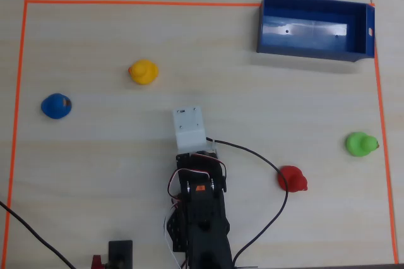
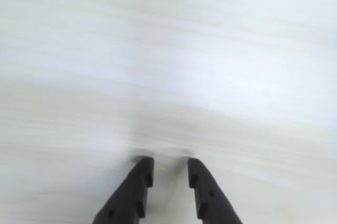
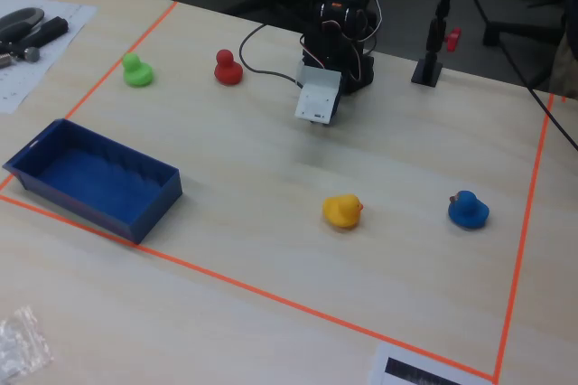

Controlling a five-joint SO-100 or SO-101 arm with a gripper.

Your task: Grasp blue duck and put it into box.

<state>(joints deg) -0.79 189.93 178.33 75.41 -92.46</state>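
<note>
Overhead view: the arm sits folded near the lower middle of the table (image 1: 95,174), its pincer (image 1: 189,115) hidden under the white wrist housing and pointing up the picture. The blue duck (image 1: 56,105) lies well off to the pincer's left, roughly level with it, untouched. The yellow duck (image 1: 143,71) is nearer, ahead and to the left. The box (image 1: 314,26) stands far ahead and to the right, its floor empty. The green duck (image 1: 361,144) and red duck (image 1: 291,179) sit to the right and behind. Orange tape (image 1: 139,2) borders the work area.

Wrist view: the pincer (image 2: 168,170) shows two dark fingers parted by a narrow gap, nothing between them, only bare pale table ahead. No duck appears here.

Fixed view: the blue duck (image 3: 468,209) rests upright on the table well away from the pincer (image 3: 318,118), which hangs just above the surface. The box (image 3: 95,182) is on the opposite side.

Assessment: the blue duck appears a small, light toy, probably smooth and rounded, so liable to slip or roll out of a shallow pinch. The sound hold looks to be across the broad body, low down, not the head; the present gap seems too narrow and would need widening first
</note>
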